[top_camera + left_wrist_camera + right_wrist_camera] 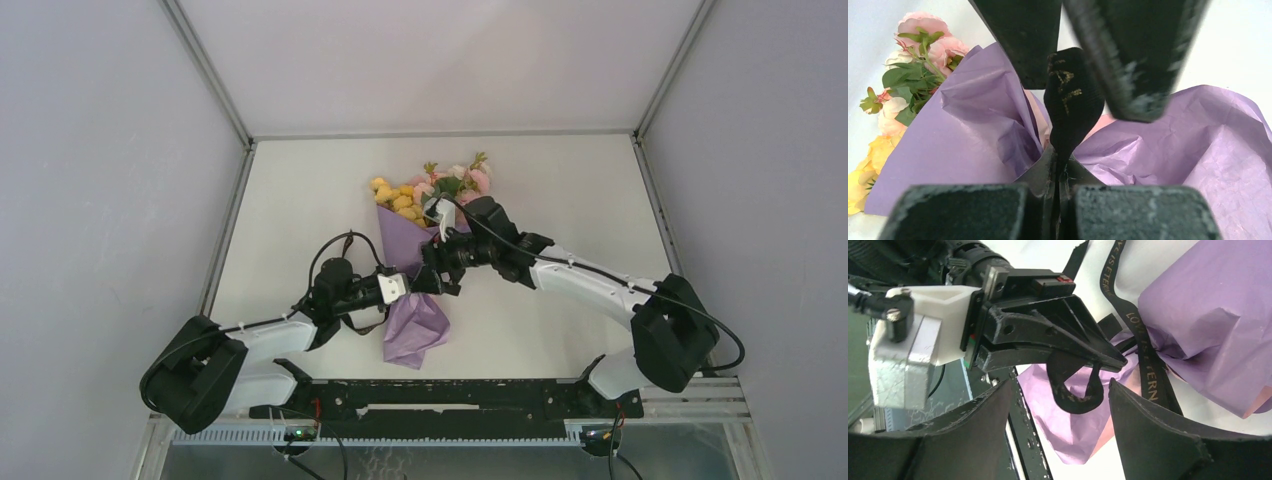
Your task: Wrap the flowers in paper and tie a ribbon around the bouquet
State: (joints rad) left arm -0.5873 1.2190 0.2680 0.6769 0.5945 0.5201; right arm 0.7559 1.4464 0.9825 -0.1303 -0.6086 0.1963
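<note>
The wrapping looks done: the flowers (432, 185) sit inside the lilac paper (400, 238), and the bouquet (415, 330) lies as a cone in the middle of the counter (560, 200), blooms toward the far wall. The step in hand appears to be the tying. The black ribbon (1140, 347) crosses the bouquet's pinched waist, and the left fingers (1048, 325) are clamped tight on a loop of it just beside that waist. The right fingers (1158, 435) stand wide apart on either side of the same loop, gripping nothing. The next move probably calls for the right fingers to close on the loop between them and take it over as the left lets go. The ribbon is floppy and the paper thin, so a hard pull could slip the loop or crumple the cone. The counter is plain white, pale grey walls (100, 150) enclose the bouquet on three sides, and the arms' black mounting rail (450, 395) runs just beyond its stem end
</note>
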